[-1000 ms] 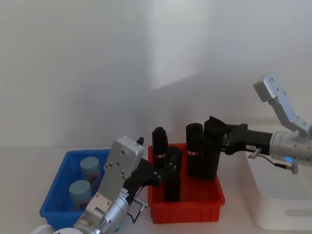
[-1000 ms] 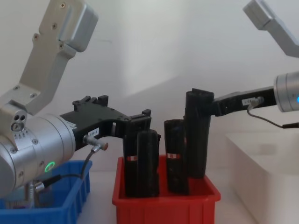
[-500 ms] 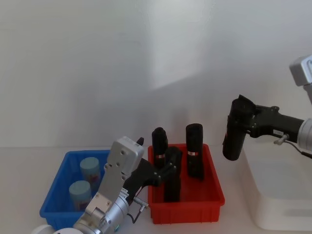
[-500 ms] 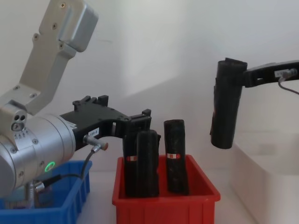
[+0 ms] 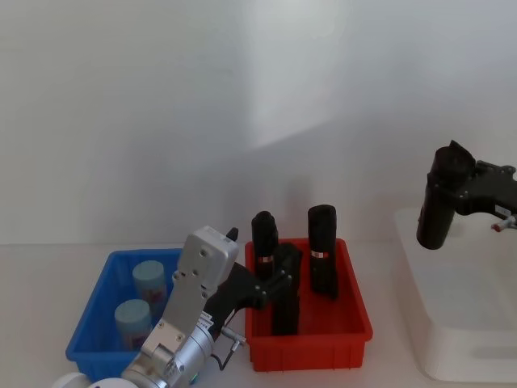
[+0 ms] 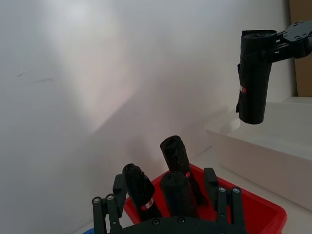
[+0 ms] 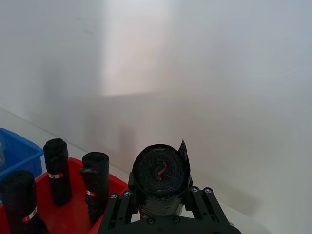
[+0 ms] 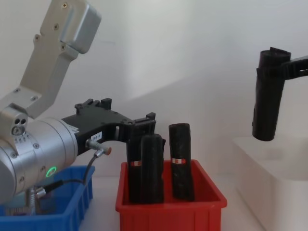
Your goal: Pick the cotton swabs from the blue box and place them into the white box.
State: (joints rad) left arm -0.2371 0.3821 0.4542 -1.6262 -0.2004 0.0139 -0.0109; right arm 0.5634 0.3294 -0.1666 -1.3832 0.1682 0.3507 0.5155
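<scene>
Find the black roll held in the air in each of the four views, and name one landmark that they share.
Head: roll at right, above the white box.
Chest: upper right.
Left wrist: far off, beyond the red bin.
Right wrist: close up, end-on, in the right claw.
Landmark: the red bin; the left claw is at it.

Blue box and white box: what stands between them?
Head view: the red bin stands between the blue box and white box, holding three black rolls, the left gripper among them. The right gripper holds a fourth roll over the white box.
</scene>
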